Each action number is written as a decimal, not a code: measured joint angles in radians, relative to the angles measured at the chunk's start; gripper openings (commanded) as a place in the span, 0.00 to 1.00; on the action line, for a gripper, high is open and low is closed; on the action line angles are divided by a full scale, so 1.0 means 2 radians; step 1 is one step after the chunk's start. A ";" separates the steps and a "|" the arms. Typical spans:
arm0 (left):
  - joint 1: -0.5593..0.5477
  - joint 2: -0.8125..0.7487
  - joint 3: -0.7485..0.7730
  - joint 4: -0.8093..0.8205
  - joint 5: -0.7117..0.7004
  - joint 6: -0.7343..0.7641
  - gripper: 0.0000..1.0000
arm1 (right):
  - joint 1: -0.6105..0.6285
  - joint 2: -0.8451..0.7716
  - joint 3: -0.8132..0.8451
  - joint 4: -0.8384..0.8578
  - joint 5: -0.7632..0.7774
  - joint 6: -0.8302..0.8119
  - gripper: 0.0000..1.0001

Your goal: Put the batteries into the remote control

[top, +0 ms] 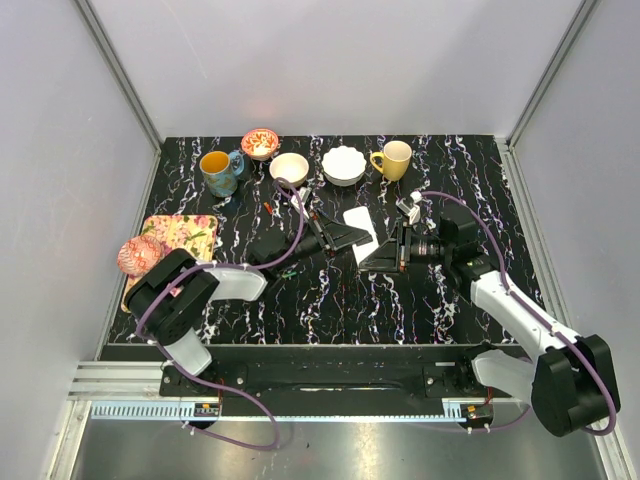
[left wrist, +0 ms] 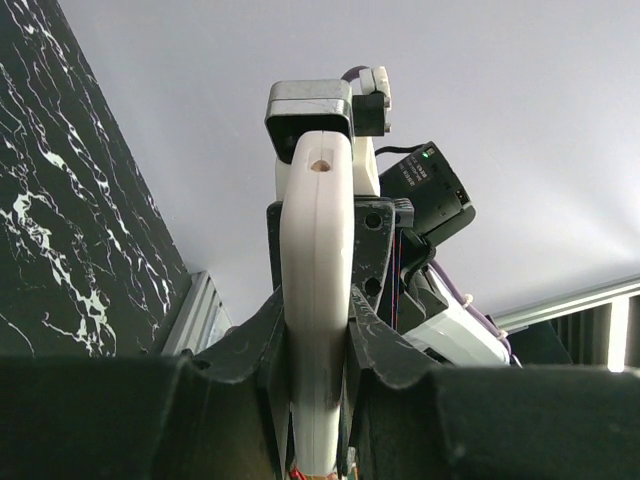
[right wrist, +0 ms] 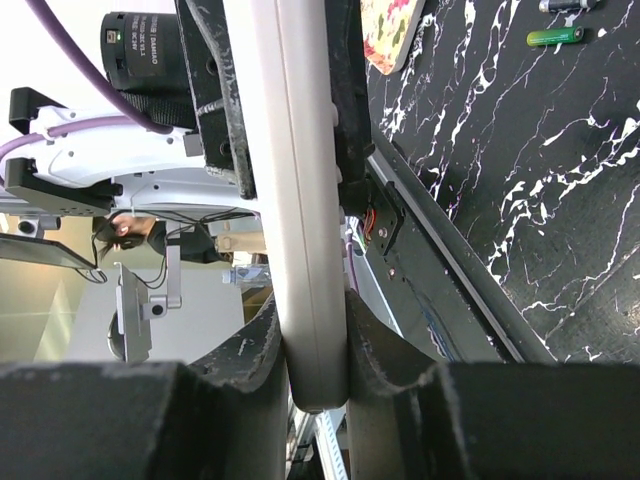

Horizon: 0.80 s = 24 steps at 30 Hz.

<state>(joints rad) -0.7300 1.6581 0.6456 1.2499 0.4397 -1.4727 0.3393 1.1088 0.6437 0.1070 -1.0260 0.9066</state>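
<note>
The remote control (top: 360, 224) shows its white back in the top view, held above the middle of the table between both arms. My left gripper (top: 347, 236) is shut on it from the left. My right gripper (top: 388, 252) is shut on it from the right. In the left wrist view the remote (left wrist: 318, 260) stands edge-on between the fingers of my left gripper (left wrist: 318, 335). In the right wrist view the remote (right wrist: 305, 200) is clamped edge-on in my right gripper (right wrist: 316, 345). A green battery (right wrist: 555, 37) and a dark one (right wrist: 566, 5) lie on the table.
Along the back stand a blue mug (top: 218, 172), a patterned bowl (top: 260, 143), a cream bowl (top: 289, 167), a white bowl (top: 343, 164) and a yellow mug (top: 394, 160). A floral tray (top: 180, 238) with a pink ball (top: 138, 256) is at the left.
</note>
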 measured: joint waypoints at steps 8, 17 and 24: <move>-0.018 -0.044 -0.007 -0.050 -0.048 0.060 0.00 | 0.000 0.010 0.010 0.000 -0.005 0.004 0.00; -0.010 -0.079 -0.043 -0.032 -0.048 0.061 0.67 | 0.011 0.017 0.065 -0.078 -0.005 -0.052 0.00; 0.066 -0.034 -0.055 0.004 0.014 -0.017 0.99 | 0.002 -0.014 0.102 -0.218 0.091 -0.127 0.00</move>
<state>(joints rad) -0.5987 1.5894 0.5365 1.2583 0.4686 -1.5070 0.3443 1.0798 0.8482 -0.3290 -0.8444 0.6529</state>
